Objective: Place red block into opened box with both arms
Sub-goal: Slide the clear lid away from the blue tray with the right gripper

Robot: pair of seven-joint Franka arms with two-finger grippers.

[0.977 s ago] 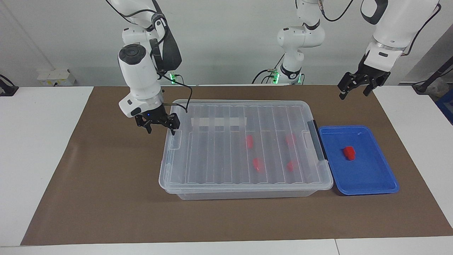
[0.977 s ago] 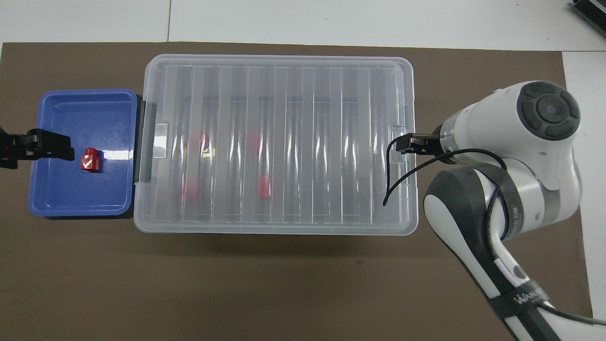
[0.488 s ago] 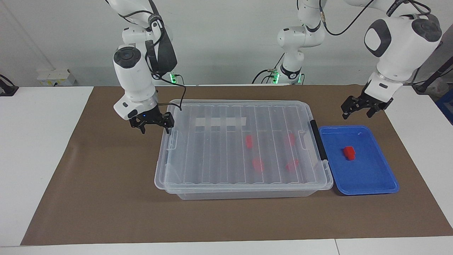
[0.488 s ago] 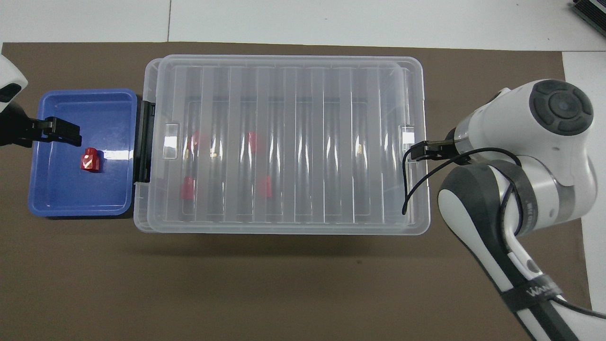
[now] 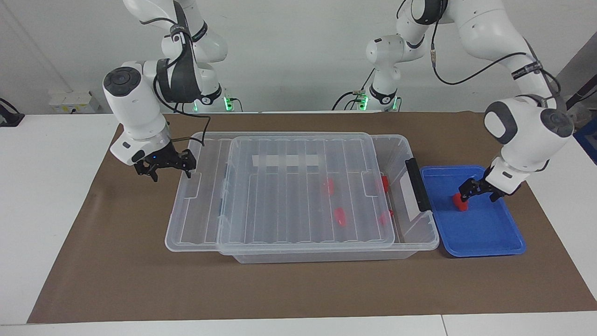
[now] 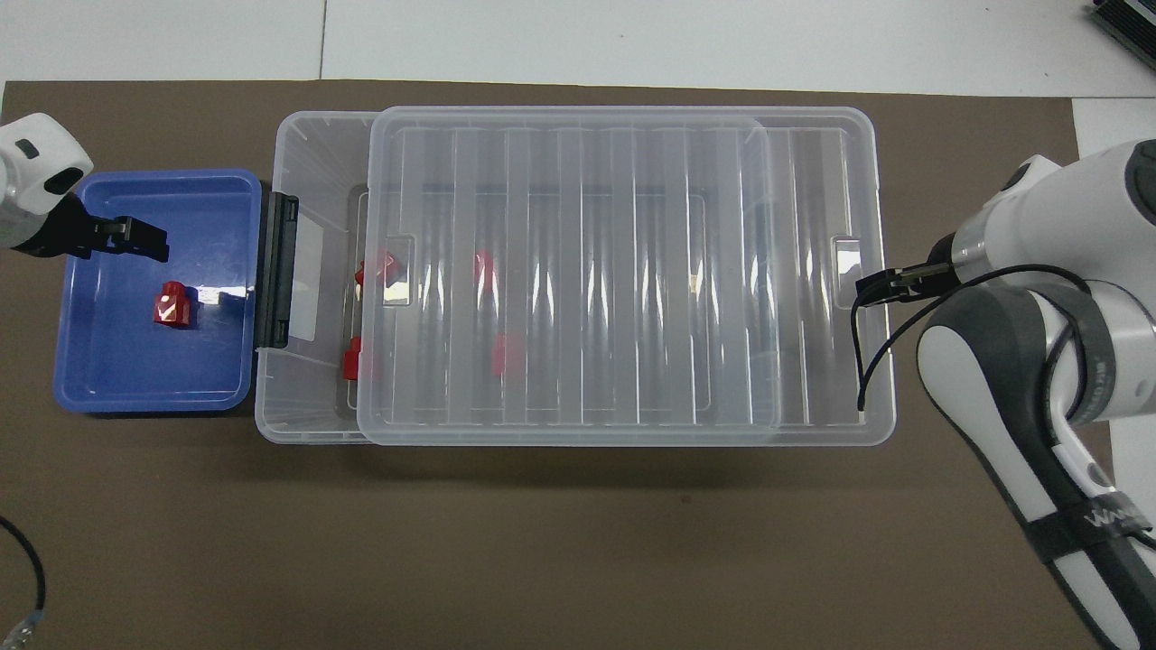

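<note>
A red block (image 5: 460, 201) (image 6: 172, 304) lies in the blue tray (image 5: 489, 235) (image 6: 108, 379). My left gripper (image 5: 478, 193) (image 6: 144, 241) hangs open over the tray, well above the block, with nothing between its fingers. The clear box (image 5: 419, 233) (image 6: 271, 397) stands beside the tray, and its ribbed lid (image 5: 289, 196) (image 6: 578, 271) is slid toward the right arm's end. A gap is open at the dark handle (image 5: 417, 184) (image 6: 275, 271). My right gripper (image 5: 163, 167) (image 6: 880, 284) stands open at the lid's end notch, one fingertip against its edge.
Several red blocks (image 5: 339, 215) (image 6: 503, 354) lie inside the box, mostly under the lid. A brown mat (image 5: 140, 280) covers the table under the box and tray. The lid overhangs the box toward the right arm's end.
The right gripper has dragged the lid toward the right arm's end, uncovering the box's handle end. The left gripper has come down over the blue tray, still well above the red block.
</note>
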